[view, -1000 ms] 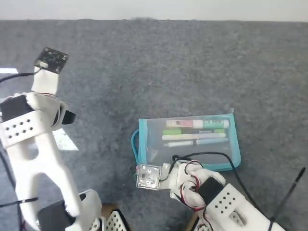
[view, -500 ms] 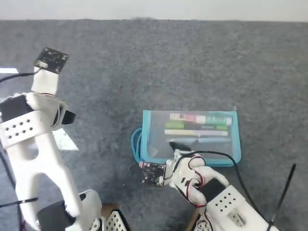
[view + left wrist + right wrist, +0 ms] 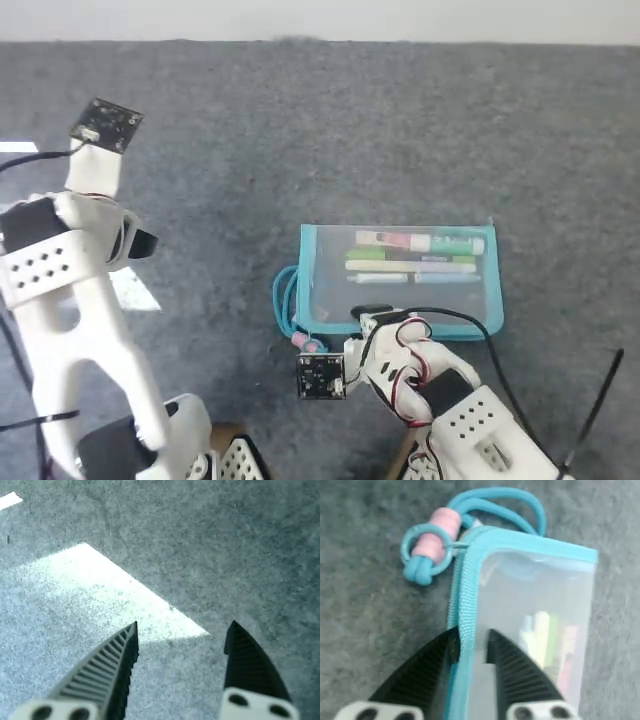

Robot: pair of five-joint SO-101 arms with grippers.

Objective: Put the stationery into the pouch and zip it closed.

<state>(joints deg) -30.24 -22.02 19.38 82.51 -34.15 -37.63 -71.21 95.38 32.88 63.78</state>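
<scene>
A clear plastic pouch with teal fabric edging is laid flat on the grey felt table surface, right of centre. Several coloured pens are held inside it; their print cannot be read. Its teal zip edge is between the closing fingers of the right gripper, near the pink-beaded teal cord pull. The left gripper is held spread wide above the table, by a bright patch of light.

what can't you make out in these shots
High view: the near zip edge of the clear teal-edged pouch is covered by the right claw and its wrist.
Right wrist view: the coloured pens inside are too blurred to count; the zip runs off the frame.
Left wrist view: a white strip is cut off by the edge.
</scene>
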